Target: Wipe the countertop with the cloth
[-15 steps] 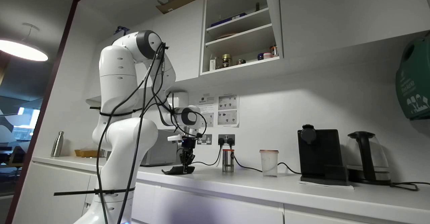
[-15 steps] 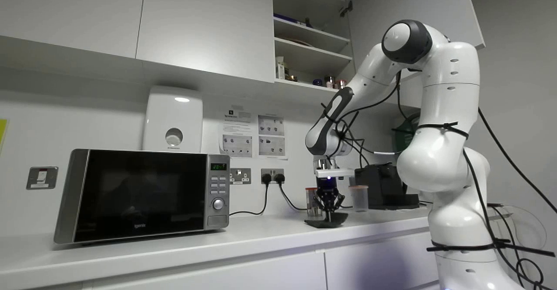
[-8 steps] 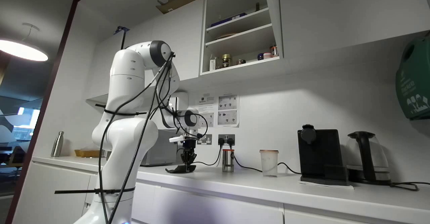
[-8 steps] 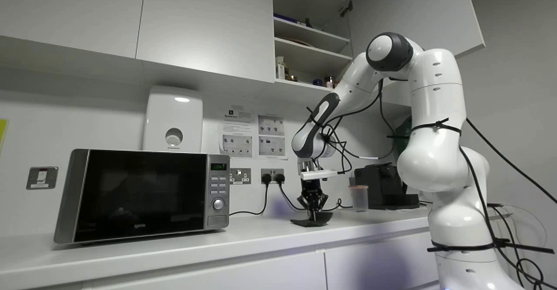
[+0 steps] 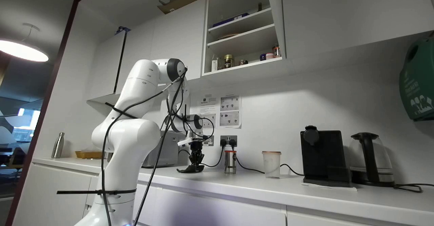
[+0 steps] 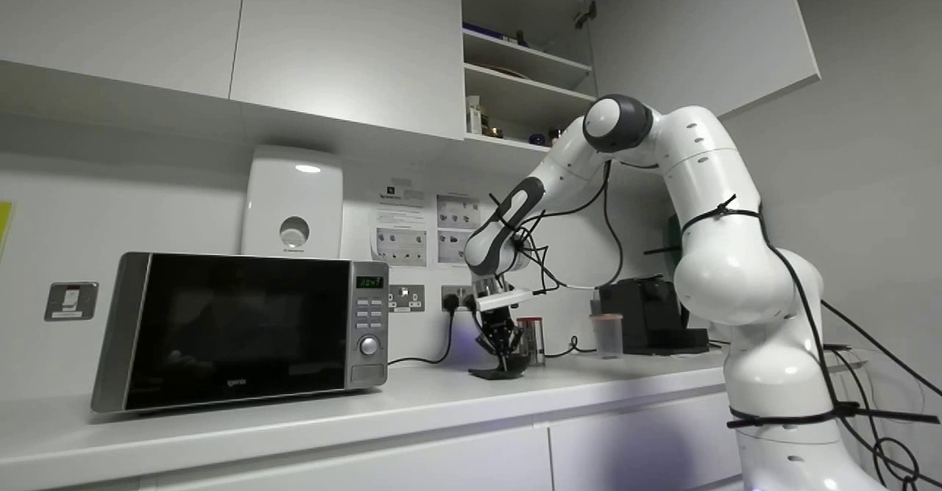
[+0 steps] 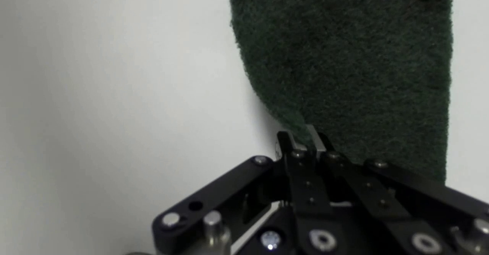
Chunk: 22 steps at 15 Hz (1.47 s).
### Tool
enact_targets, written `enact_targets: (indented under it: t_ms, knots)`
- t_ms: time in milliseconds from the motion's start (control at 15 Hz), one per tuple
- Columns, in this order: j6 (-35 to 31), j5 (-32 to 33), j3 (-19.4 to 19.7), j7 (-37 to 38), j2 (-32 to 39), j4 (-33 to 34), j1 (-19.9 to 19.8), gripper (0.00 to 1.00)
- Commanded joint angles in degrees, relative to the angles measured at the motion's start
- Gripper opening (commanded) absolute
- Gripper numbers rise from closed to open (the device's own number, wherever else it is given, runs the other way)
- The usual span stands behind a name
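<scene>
The cloth is a dark green-grey limp rag, large in the wrist view (image 7: 355,64) and a thin dark sliver in both exterior views (image 5: 190,169) (image 6: 497,373). It lies on or just over the white countertop (image 5: 237,184), which also shows in an exterior view (image 6: 441,407) and in the wrist view (image 7: 133,75). My gripper (image 7: 304,138) is shut on a pinched-up fold of the cloth near its edge. The gripper points down with fingertips close to the countertop in both exterior views (image 5: 195,164) (image 6: 505,358). Part of the cloth is hidden under the fingers.
A microwave (image 6: 243,329) stands left of the gripper. A clear jar with a red lid (image 6: 533,340) is close behind it. A plastic cup (image 5: 272,165), black coffee machine (image 5: 323,158) and kettle (image 5: 371,161) stand farther along. Cables (image 5: 217,163) run along the wall.
My gripper has moved with the cloth across the countertop toward the back wall. The arm has stretched out and its elbow has come down. The gripper is now slightly tilted.
</scene>
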<state>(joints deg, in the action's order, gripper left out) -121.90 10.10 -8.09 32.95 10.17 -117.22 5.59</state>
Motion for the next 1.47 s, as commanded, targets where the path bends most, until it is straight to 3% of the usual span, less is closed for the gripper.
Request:
enact_targets:
  t_ms: [0, 333, 800, 1067, 1400]
  knots:
    - [5.37, 1.66, 1.35, 2.33, 8.81, 11.79, 4.01, 0.01]
    - [8.6, -1.64, 0.62, -0.04, 13.56, 19.73, 8.05, 0.01]
    - [9.44, -5.77, -0.48, -2.41, 15.55, 23.66, 11.69, 0.01]
    - [7.79, -9.52, -1.64, -5.84, 13.39, 20.42, 12.01, 0.01]
    - [5.13, -14.75, -1.94, -11.42, 6.42, 9.9, 10.1, 0.01]
